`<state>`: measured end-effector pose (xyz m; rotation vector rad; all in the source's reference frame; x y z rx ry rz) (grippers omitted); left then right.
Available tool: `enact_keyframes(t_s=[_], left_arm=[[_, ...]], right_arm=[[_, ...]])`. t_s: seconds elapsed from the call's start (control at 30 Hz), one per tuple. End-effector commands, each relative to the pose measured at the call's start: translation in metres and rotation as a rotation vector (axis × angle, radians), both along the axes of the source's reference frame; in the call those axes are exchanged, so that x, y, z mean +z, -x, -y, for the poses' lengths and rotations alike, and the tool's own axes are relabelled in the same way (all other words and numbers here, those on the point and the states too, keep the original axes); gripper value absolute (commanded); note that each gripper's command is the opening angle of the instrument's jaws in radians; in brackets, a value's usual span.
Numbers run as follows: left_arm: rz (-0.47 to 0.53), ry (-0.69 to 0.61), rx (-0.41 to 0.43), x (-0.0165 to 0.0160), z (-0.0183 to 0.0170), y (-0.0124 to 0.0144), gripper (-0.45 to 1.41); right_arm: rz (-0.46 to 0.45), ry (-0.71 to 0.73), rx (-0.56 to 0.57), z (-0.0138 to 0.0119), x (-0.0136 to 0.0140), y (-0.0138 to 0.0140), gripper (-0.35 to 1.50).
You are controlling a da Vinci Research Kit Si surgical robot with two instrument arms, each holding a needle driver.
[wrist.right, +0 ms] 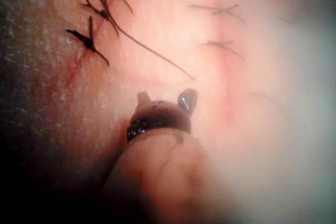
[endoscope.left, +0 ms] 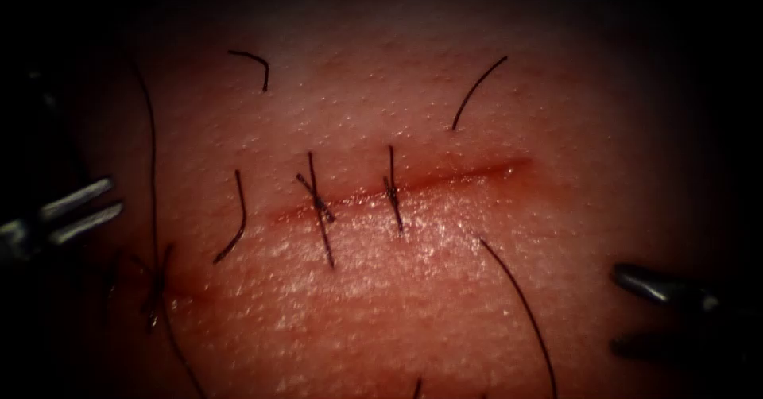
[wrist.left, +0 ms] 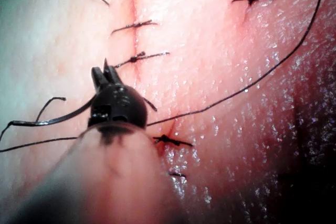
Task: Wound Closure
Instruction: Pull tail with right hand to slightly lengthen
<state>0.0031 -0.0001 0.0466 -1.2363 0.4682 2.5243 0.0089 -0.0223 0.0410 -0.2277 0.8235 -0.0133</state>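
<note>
- Left tool — jaws gripping the needle, clear of the tissue at the cut's left end.
- Right tool — jaws apart, empty, below the cut's right end.
- Two tied stitches cross the cut between the tools; a third knot sits near the left jaws.
- A long thread runs past the left jaws.
- Loose thread ends lie about the tissue.
- Needle: in the left tool's jaws.

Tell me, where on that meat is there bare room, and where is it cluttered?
Bare tissue lies right of the cut's end, toward the open, empty right tool, and above the cut between two loose thread ends. It is crowded around the two stitches and by the long thread near the left tool, which holds the needle.
</note>
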Motion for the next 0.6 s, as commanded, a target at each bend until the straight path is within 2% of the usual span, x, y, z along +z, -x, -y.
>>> enact_keyframes(t_s=[0.03, 0.1, 0.17, 0.23, 0.3, 0.33, 0.43, 0.47, 0.57, 0.6], left_arm=[[0.001, 0.002, 0.000, 0.0006, -0.0004, 0.0005, -0.45], [0.001, 0.002, -0.001, 0.0007, -0.0004, 0.0006, -0.45], [0.000, 0.003, -0.002, 0.0007, -0.0003, 0.0008, -0.45], [-0.001, 0.003, -0.003, 0.0007, -0.0003, 0.0009, -0.45], [-0.001, 0.004, -0.004, 0.0008, -0.0003, 0.0009, -0.45], [-0.001, 0.004, -0.004, 0.0008, -0.0003, 0.0010, -0.45], [-0.001, 0.004, -0.004, 0.0008, -0.0003, 0.0010, -0.45], [-0.002, 0.004, -0.004, 0.0008, -0.0003, 0.0010, -0.45], [-0.002, 0.004, -0.005, 0.0008, -0.0003, 0.0010, -0.45], [-0.002, 0.004, -0.005, 0.0008, -0.0003, 0.0010, -0.45]], right_arm=[[0.000, -0.030, 0.030, -0.0015, 0.0007, 0.0001, 1.31], [-0.041, -0.158, 0.173, -0.0027, 0.0010, 0.0003, 1.26], [-0.141, -0.332, 0.416, -0.0038, 0.0016, 0.0004, 1.21], [-0.217, -0.519, 0.636, -0.0050, 0.0023, 0.0003, 1.26], [-0.231, -0.593, 0.724, -0.0059, 0.0029, 0.0001, 1.37], [-0.267, -0.696, 0.838, -0.0071, 0.0035, -0.0002, 1.43], [-0.396, -0.857, 0.963, -0.0086, 0.0044, -0.0006, 1.47], [-0.473, -0.967, 1.025, -0.0095, 0.0052, -0.0010, 1.47], [-0.527, -1.084, 1.066, -0.0105, 0.0063, -0.0017, 1.47], [-0.567, -1.163, 1.087, -0.0111, 0.0069, -0.0020, 1.47]])
